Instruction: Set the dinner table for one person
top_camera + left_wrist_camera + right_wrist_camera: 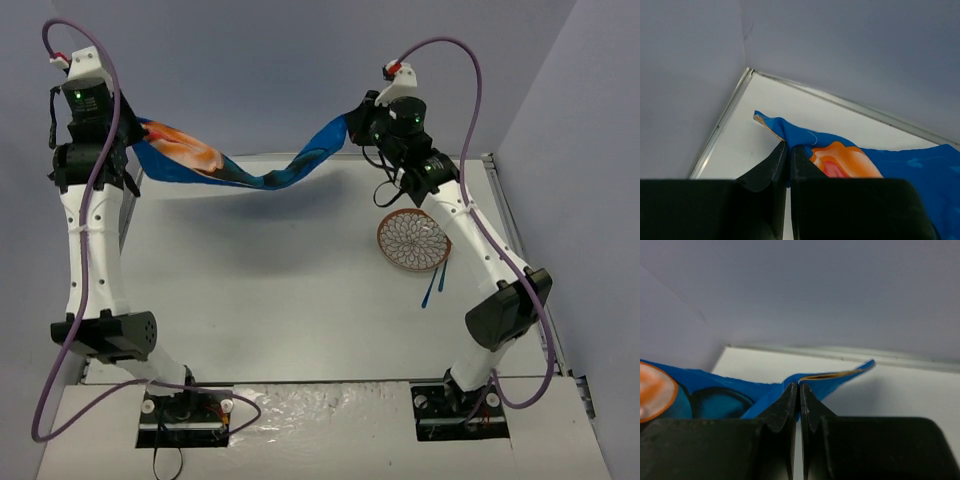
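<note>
A blue cartoon-printed placemat (245,172) hangs stretched and twisted in the air over the far part of the white dinner table (270,290). My left gripper (137,148) is shut on its left corner, and the blue cloth (850,155) bunches at the fingertips (788,146). At the far right my right gripper (352,128) is shut on the other corner, with the mat's edge (835,377) pinched at its tips (799,387). An orange-rimmed patterned plate (412,240) lies on the table by the right arm, with blue utensils (435,282) just in front of it.
Grey walls close in behind and on both sides of the table. A thin metal rim (722,122) runs along the table's far left corner. The right arm's forearm (470,230) reaches over the plate's right side.
</note>
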You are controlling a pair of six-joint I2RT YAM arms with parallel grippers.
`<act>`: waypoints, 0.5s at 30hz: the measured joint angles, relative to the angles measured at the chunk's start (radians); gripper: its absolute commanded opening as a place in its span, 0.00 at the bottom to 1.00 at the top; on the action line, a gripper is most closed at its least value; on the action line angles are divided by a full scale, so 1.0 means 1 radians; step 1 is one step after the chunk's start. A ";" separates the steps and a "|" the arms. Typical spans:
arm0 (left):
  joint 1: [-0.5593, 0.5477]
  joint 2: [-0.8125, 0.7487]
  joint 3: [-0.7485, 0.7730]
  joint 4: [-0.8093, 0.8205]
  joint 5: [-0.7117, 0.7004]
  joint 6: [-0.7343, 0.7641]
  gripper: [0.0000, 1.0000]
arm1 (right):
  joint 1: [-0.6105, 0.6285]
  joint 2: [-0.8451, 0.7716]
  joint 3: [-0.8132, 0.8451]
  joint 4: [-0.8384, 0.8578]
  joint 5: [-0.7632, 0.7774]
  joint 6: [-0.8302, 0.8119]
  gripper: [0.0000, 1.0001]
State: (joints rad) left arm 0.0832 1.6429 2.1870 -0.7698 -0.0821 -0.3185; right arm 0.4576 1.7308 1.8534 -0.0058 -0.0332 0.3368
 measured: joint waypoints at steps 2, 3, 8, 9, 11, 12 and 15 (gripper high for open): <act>0.009 -0.089 -0.131 0.093 0.022 0.030 0.00 | 0.000 -0.057 -0.106 0.093 -0.021 -0.005 0.00; 0.012 -0.144 -0.212 0.139 0.030 0.042 0.00 | 0.000 -0.099 -0.182 0.133 -0.029 -0.005 0.00; 0.015 -0.426 -0.677 0.335 0.032 0.065 0.00 | 0.001 -0.288 -0.589 0.265 -0.051 0.009 0.00; 0.015 -0.466 -0.768 0.374 0.030 0.062 0.00 | 0.002 -0.308 -0.664 0.298 -0.055 0.014 0.00; 0.015 -0.513 -0.956 0.450 0.024 0.053 0.00 | 0.004 -0.323 -0.808 0.339 -0.064 0.028 0.00; 0.015 -0.518 -1.037 0.470 0.022 0.047 0.00 | 0.007 -0.315 -0.866 0.353 -0.069 0.034 0.00; 0.016 -0.454 -1.198 0.493 0.015 0.028 0.00 | 0.018 -0.263 -1.023 0.375 -0.080 0.056 0.00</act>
State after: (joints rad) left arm 0.0989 1.1888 0.9893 -0.2765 -0.0675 -0.2902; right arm 0.4753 1.4675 0.8300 0.3692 -0.1133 0.3930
